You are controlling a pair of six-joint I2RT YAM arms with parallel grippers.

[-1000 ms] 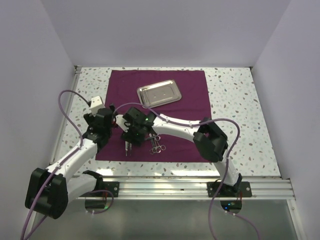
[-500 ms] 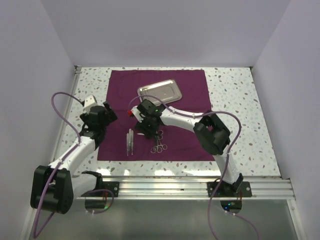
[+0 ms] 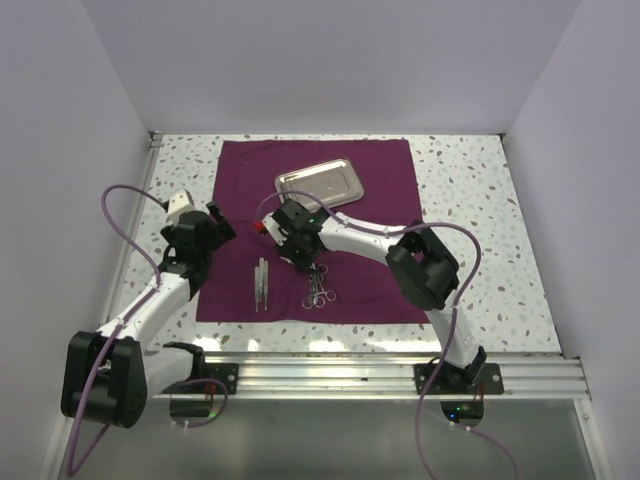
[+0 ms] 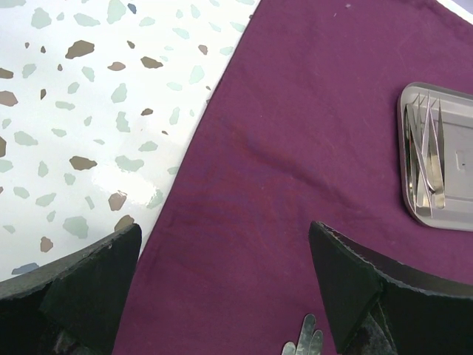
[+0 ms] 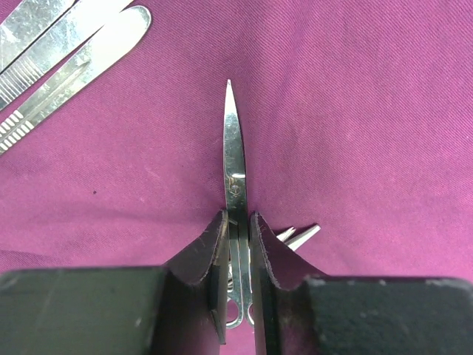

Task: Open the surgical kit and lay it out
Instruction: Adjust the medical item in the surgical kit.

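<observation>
The surgical kit's dark purple cloth (image 3: 380, 190) lies spread flat on the table, with the steel tray (image 3: 320, 187) on its far part. In the left wrist view the tray (image 4: 440, 155) holds thin tweezers (image 4: 425, 148). Slim flat instruments (image 3: 261, 285) and a bunch of ring-handled ones (image 3: 318, 292) lie on the near part of the cloth. My right gripper (image 5: 237, 229) is shut on a pair of scissors (image 5: 235, 177), whose blades point out past the fingertips over the cloth (image 5: 355, 111). My left gripper (image 4: 225, 244) hangs open above the cloth's left edge with nothing in it.
Speckled tabletop (image 4: 96, 111) borders the cloth on the left. Flat scalpel-like handles (image 5: 66, 44) lie at the upper left in the right wrist view. Two thin tips (image 5: 299, 237) poke out beside the right finger. White walls enclose the table.
The right gripper moved right from the slim instruments to the scissors, and its jaws closed on them. The left arm moved only a little.
</observation>
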